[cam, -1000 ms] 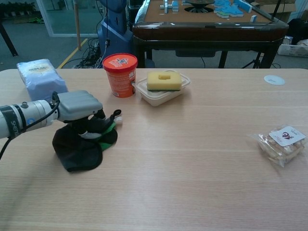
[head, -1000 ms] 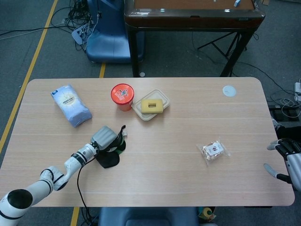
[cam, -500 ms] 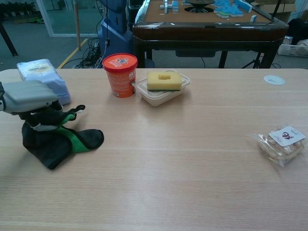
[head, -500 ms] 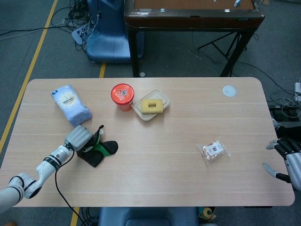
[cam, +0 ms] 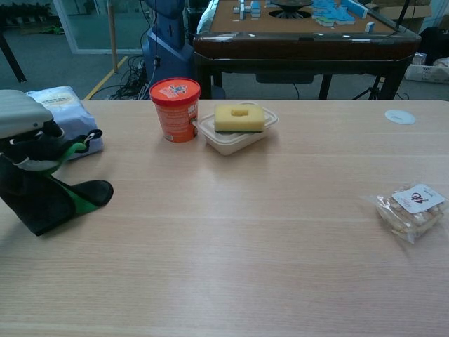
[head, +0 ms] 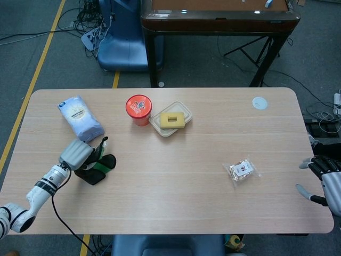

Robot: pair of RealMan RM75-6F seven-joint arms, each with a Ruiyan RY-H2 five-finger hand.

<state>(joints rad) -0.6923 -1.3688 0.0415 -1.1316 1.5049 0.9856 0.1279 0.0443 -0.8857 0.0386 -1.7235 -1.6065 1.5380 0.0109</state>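
The black-and-green fabric glove (head: 99, 167) was gripped by the left hand (head: 76, 154) at the table's (head: 213, 213) left edge, near the pale-blue soft packet (head: 80, 118). Step judged: drag/relocation. Next move requires clearance from packet. Right hand (head: 326, 181) was spread wide, holding nothing.

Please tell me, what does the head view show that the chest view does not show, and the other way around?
Only the head view shows the right hand, open at the table's right edge, and the left arm behind the left hand.

Only the chest view shows the blue tiles on top of the dark table behind.

Both show the left hand holding the black and green glove, the blue bag, the red cup, the yellow sponge in its tray, and the snack packet.
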